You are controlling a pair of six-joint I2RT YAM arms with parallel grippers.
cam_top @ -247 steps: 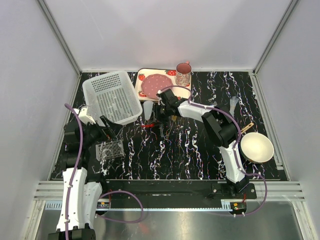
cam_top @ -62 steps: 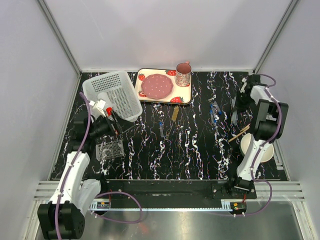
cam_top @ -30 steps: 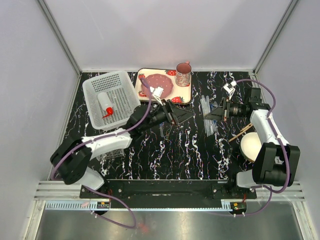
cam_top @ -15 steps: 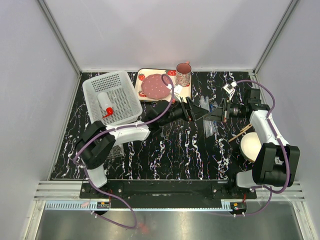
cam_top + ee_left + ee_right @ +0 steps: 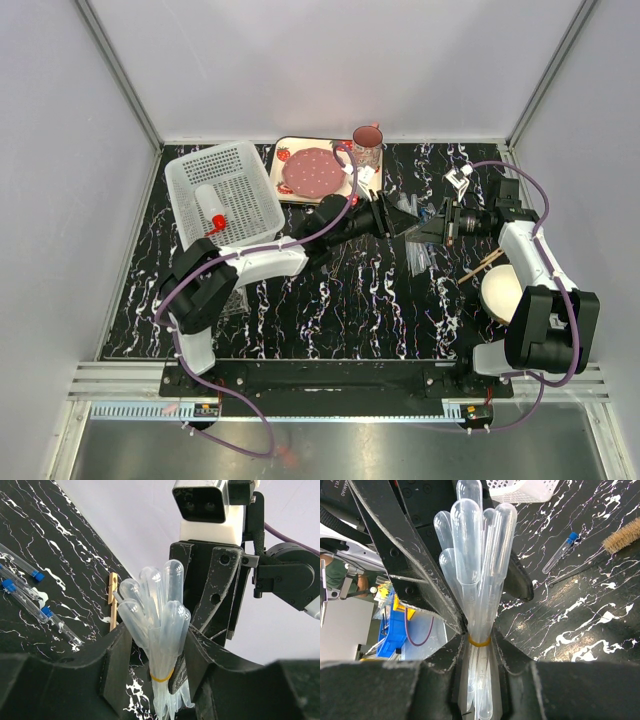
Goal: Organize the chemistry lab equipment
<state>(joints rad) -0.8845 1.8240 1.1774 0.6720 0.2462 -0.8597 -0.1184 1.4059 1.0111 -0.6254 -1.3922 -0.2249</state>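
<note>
Bundle of clear plastic droppers (image 5: 157,630), bound near its narrow end by a yellow rubber band (image 5: 479,640). It is held in the air above the middle-back of the black marbled surface (image 5: 330,310), bulbs fanned out.

Right claw (image 5: 477,655): fingers pressed in on the bundle at the band, pinching it from both sides.

Left claw (image 5: 157,640): reaches in from the opposite side, so the two claws meet nose to nose. Its fingers flank the bulb end. One bulb touches the finger on one side; the other side looks a hair apart. Cannot tell whether it is gripping yet.

Below the claws, on the surface: thin tubes with blue caps (image 5: 25,587) lie loose, side by side. A flat wooden stick (image 5: 113,602) lies near them. The right wrist view shows a tan bristle brush (image 5: 622,535) lying beyond one more blue-capped tube.

Far left: white mesh basket (image 5: 225,195), with a small white bottle with a red cap (image 5: 210,207) lying on its side inside. Clear tube rack (image 5: 235,302) is in front of the basket, mostly hidden under the left arm.

Back centre: strawberry tray (image 5: 290,150) carries a pink plate (image 5: 312,172) and a mug (image 5: 367,147), upright.

Right side: cream bowl (image 5: 500,295), partly covered by the right arm, with tan sticks (image 5: 480,265) just beside its rim.
</note>
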